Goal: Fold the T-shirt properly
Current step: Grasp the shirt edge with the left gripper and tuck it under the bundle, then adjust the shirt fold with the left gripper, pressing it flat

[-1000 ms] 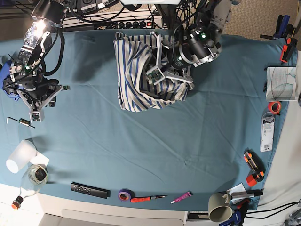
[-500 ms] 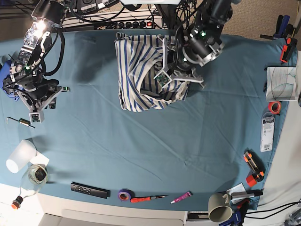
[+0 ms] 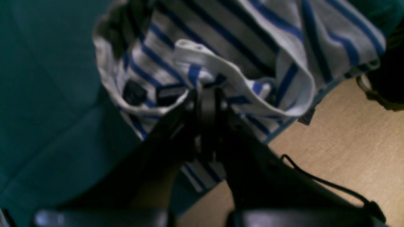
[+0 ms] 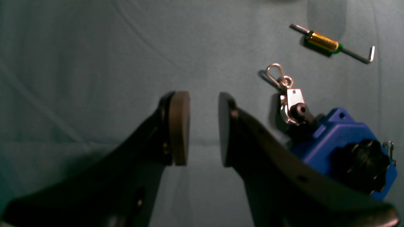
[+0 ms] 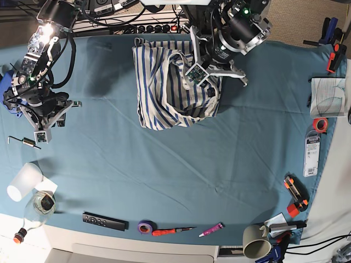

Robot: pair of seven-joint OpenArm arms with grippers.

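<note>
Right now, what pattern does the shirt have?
White with thin blue stripes; the shirt shows best in the base view.

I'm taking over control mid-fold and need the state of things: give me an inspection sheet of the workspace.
Surface: teal cloth-covered table, wrinkled.
Job's things: T-shirt bunched at the far edge, unfolded; its neckline lifted.
Clutter: remote control, purple tape roll, mug, clear cup, hex key, blue block.
Grippers: left pincer shut on the T-shirt's collar; right pincer open, empty, above the table.
Cables: power strip and leads behind the table.
Surroundings: tan floor past the table edge.
</note>
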